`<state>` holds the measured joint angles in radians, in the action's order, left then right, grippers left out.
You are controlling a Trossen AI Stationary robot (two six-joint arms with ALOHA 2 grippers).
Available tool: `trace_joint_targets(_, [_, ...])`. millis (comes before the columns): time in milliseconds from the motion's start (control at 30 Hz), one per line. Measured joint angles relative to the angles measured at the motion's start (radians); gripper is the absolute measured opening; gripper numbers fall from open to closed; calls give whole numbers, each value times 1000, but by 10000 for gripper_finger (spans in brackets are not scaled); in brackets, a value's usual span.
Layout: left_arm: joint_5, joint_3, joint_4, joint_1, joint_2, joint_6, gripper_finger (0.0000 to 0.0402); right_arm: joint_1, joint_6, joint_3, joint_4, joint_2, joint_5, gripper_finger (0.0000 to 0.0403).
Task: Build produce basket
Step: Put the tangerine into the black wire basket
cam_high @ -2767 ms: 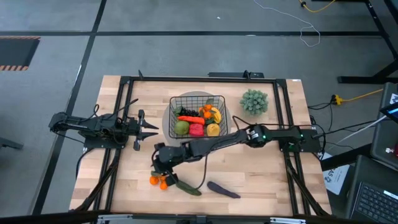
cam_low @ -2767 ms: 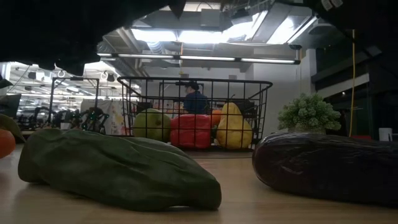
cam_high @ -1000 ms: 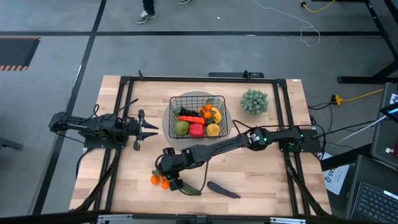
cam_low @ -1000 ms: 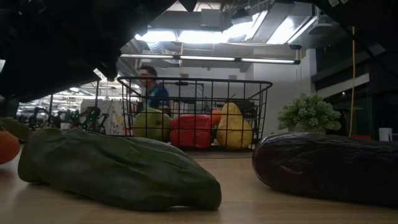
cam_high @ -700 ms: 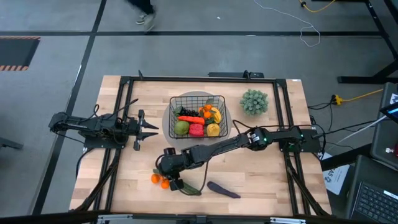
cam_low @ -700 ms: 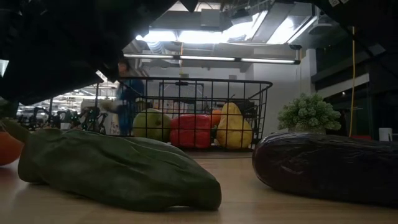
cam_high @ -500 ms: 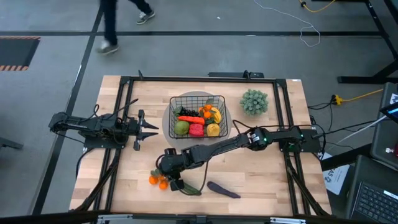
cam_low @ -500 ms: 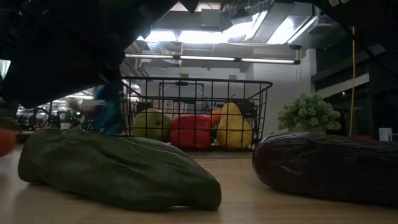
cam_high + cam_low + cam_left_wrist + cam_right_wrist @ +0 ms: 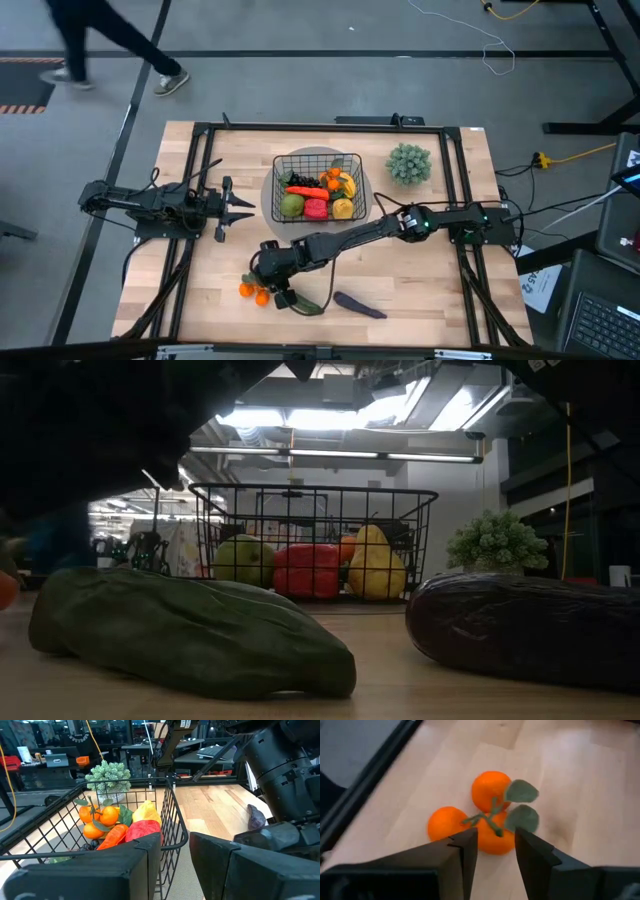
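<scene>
The black wire basket [image 9: 277, 180] stands mid-table with an apple, pepper, lemon, carrot, grapes and tangerines inside. A cluster of three tangerines [image 9: 487, 812] with green leaves lies on the table near the front left [image 9: 251, 291]. My right gripper [image 9: 495, 845] is open, slanting down at the cluster, its fingers either side of the nearest tangerine [image 9: 494, 841]. The green cucumber [image 9: 305, 303] and purple eggplant [image 9: 360, 305] lie on the table just right of it. My left gripper [image 9: 236, 206] waits open at the table's left, level, pointing at the basket. My right gripper comes slanting down from the table's right side, with its open fingers [image 9: 466, 845] standing on either side of the nearest tangerine of the cluster. I cannot tell whether they touch it. The cluster rests on the table.
A pale-green bushy plant [image 9: 408, 163] stands right of the basket, which sits on a grey round disc [image 9: 268, 200]. Black frame rails [image 9: 190, 200] run along the table's left and right sides. A person walks on the floor beyond the far left corner [image 9: 90, 40].
The tangerine cluster has slid a little toward the table's left edge in front of my right gripper, which has moved lower and stayed open. A person has walked leftward past the table's far side.
</scene>
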<state>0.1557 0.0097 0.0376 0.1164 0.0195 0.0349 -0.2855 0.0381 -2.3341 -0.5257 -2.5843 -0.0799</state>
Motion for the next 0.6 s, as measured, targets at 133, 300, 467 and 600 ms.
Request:
trace_joint_targets(133, [0, 0, 0, 0, 0, 0, 94, 0, 19, 0, 5, 0, -11, 120])
trace_joint_targets(300, [0, 0, 0, 0, 0, 0, 94, 0, 29, 0, 22, 0, -11, 120])
trace_joint_targets(467, [0, 0, 0, 0, 0, 0, 94, 0, 25, 0, 21, 0, -11, 112])
trace_joint_targets(600, [0, 0, 0, 0, 0, 0, 94, 0, 27, 0, 21, 0, -11, 91])
